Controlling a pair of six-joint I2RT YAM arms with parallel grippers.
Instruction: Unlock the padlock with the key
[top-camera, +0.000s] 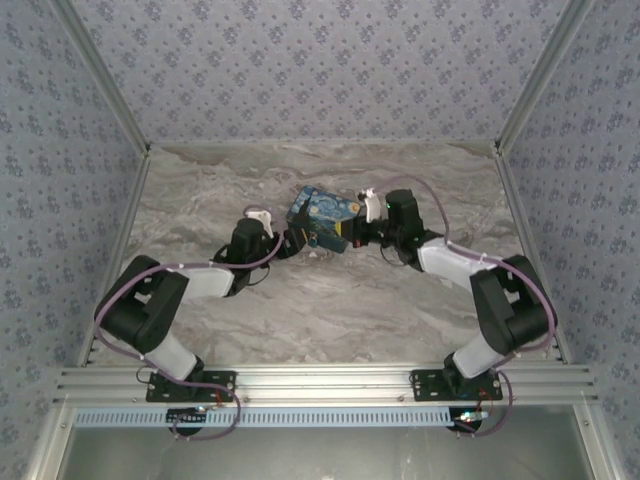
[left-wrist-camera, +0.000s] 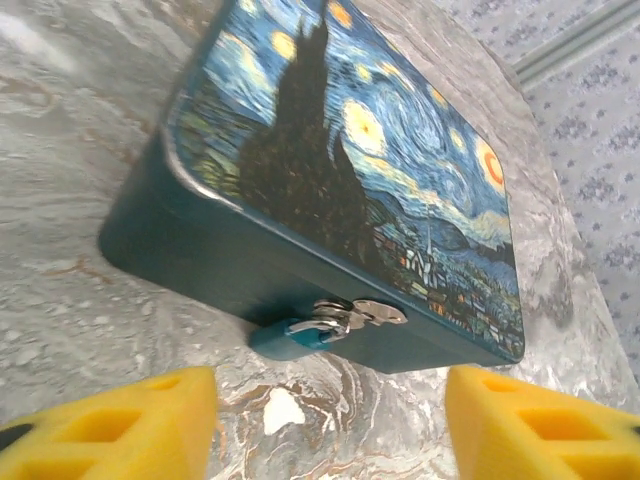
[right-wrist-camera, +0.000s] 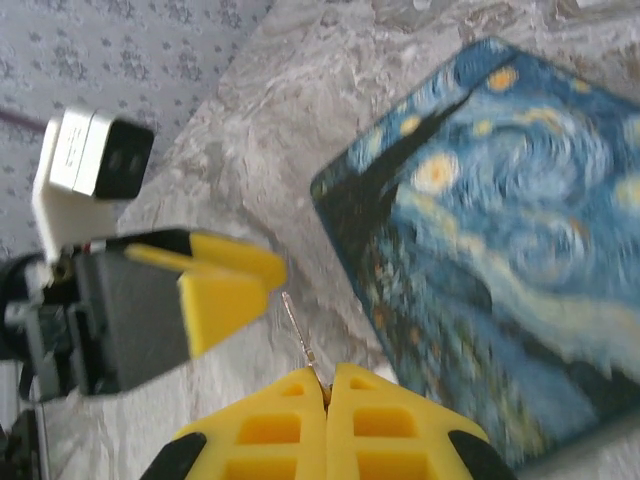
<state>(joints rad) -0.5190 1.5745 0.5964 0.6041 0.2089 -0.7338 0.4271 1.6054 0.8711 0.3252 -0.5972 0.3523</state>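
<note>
Padlock lies ahead of left gripper; right gripper apparently pinches key.

padlock: we find it against the box's side wall.
key: just off the box's corner, in the right gripper.
left gripper: before that wall, apart.

I can read no words, numbers or brand marks here; the tin box carries a painted starry sky, not lettering.
</note>
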